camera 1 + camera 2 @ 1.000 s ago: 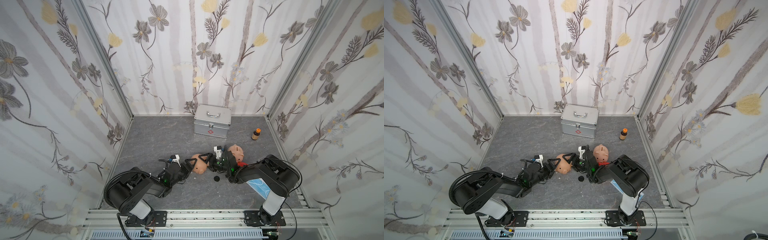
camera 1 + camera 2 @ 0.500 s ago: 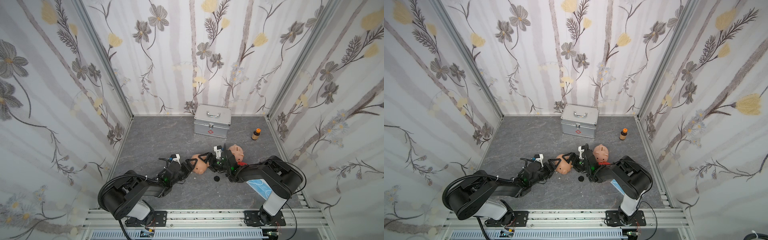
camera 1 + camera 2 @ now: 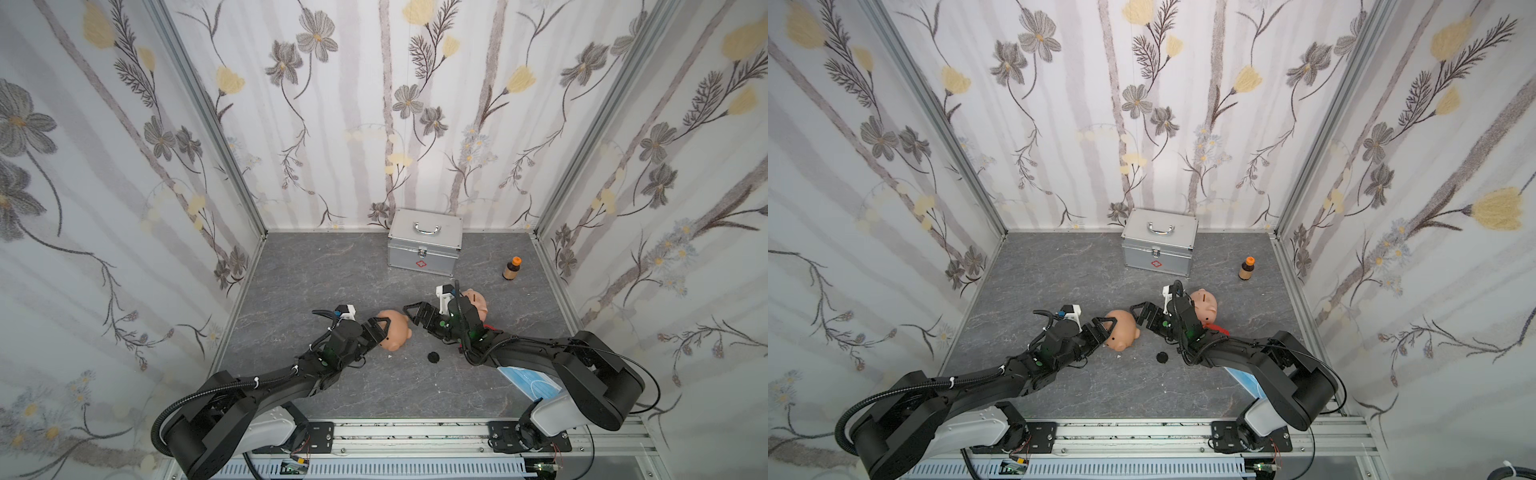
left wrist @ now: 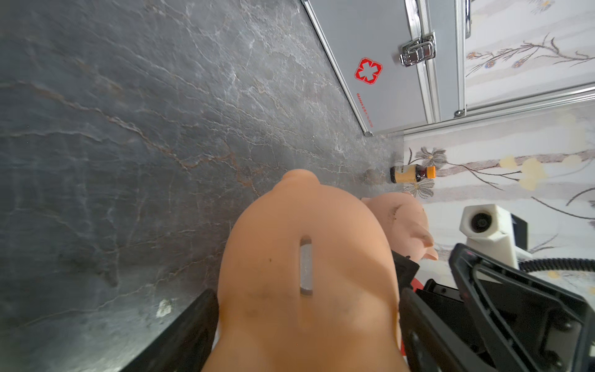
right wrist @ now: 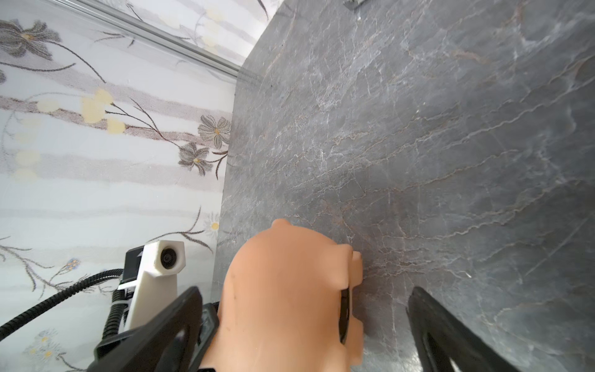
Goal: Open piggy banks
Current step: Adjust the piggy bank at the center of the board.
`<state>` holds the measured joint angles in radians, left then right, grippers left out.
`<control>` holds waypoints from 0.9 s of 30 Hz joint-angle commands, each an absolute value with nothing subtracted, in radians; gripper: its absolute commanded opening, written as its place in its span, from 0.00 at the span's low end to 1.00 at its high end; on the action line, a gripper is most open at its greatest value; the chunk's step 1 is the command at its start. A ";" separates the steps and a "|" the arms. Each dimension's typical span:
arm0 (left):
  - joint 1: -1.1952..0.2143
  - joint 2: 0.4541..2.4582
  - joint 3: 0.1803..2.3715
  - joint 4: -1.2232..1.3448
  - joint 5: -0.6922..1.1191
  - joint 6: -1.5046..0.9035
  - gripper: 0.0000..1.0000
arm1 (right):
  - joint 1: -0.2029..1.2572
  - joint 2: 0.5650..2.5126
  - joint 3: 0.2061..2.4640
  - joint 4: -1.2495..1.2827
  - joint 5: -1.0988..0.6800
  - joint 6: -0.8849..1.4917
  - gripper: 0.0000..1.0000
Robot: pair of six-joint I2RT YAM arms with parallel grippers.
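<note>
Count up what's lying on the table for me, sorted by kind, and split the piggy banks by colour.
Peach-pink piggy banks: 2
Red piggy bank, mostly hidden: 1
Loose black plug: 1
Silver case: 1
Brown bottle: 1
Blue face mask: 1
Total: 7

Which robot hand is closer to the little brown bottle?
Right. The right gripper is open and nearer the bottle; the left gripper, clamped on a peach piggy bank, is farther away.
</note>
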<state>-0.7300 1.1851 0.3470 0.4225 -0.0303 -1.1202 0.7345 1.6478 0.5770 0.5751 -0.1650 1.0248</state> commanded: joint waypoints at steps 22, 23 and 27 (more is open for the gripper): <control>-0.814 1.355 0.772 -0.364 -0.407 -0.800 0.75 | 0.821 1.383 0.603 0.334 0.170 0.739 1.00; -0.822 1.368 0.789 -0.379 -0.421 -0.794 0.75 | 0.821 1.377 0.598 0.335 0.174 0.737 1.00; -0.861 1.443 0.874 -0.445 -0.485 -0.764 0.75 | 0.821 1.344 0.566 0.347 0.185 0.736 0.99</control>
